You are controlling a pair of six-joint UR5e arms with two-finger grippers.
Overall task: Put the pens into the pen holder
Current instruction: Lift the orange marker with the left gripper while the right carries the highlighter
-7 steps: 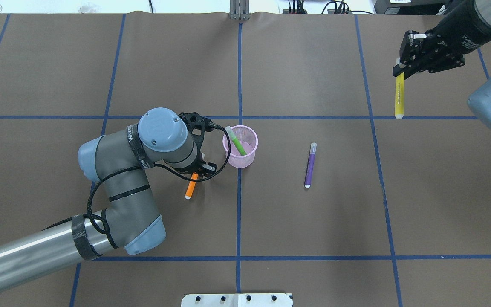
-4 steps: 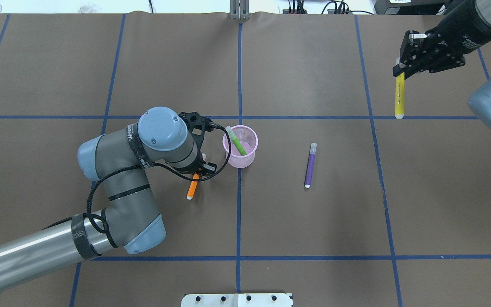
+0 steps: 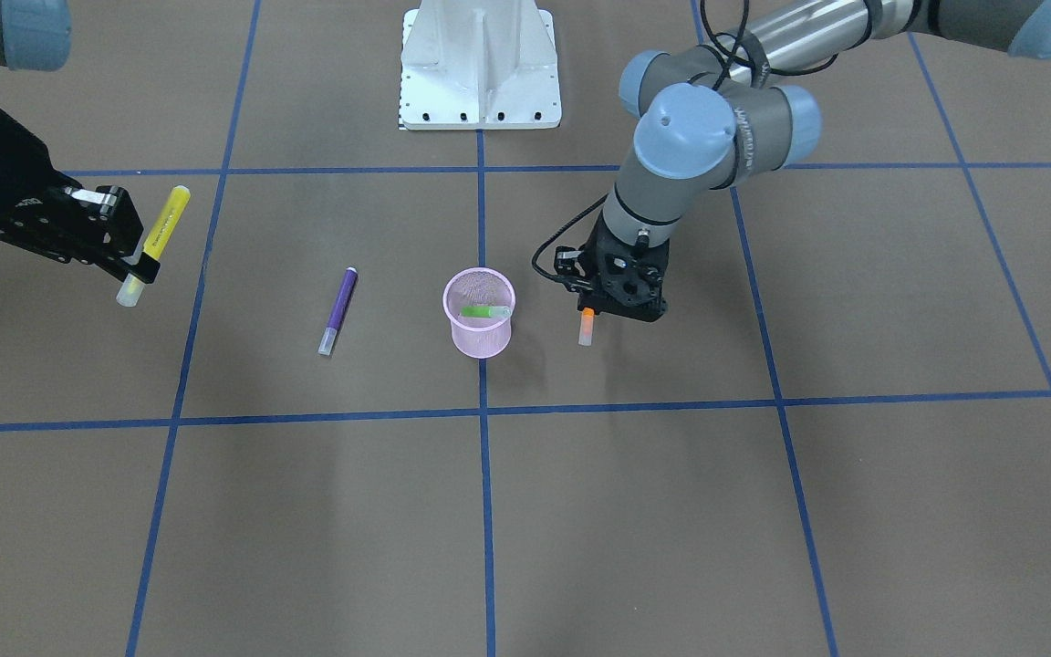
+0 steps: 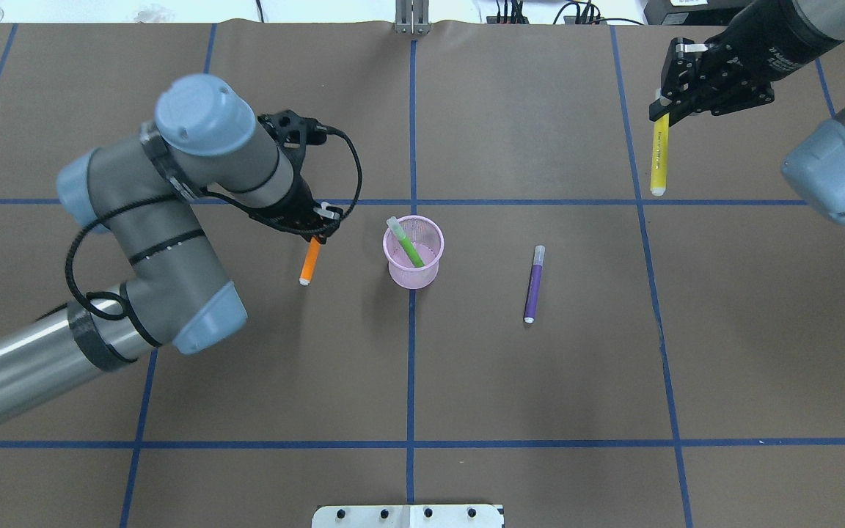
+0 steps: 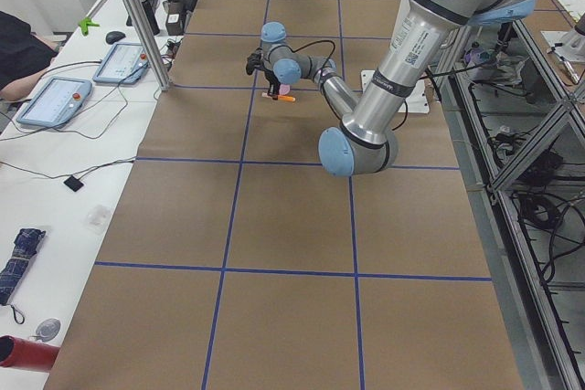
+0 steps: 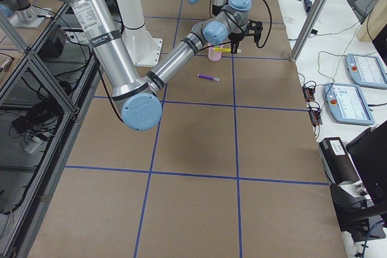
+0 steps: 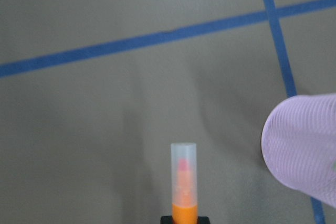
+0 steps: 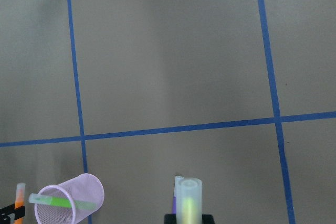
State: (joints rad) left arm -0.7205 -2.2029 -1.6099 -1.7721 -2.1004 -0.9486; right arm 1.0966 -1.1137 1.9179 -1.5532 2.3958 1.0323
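Brown tabletop (image 4: 540, 381): orange pen (image 4: 310, 260) newly aloft

Left fingers (image 4: 317, 232) pinch the orange pen (image 4: 309, 261) around its middle, its pale tip pointing away from them. Pen holder (image 4: 411, 277) near these fingers, green pen (image 4: 408, 244) leaning inside. Purple pen (image 4: 533, 286) flat on desk (image 4: 540, 381), well apart from right fingers (image 4: 663, 111), which grip the yellow pen (image 4: 659, 158).

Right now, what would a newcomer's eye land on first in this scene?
The left tool grips the orange pen beside the pink pen holder, while the right tool grips the yellow pen over the table's far right. The green pen leans inside the holder at the centre; the purple pen lies on the table to its right.
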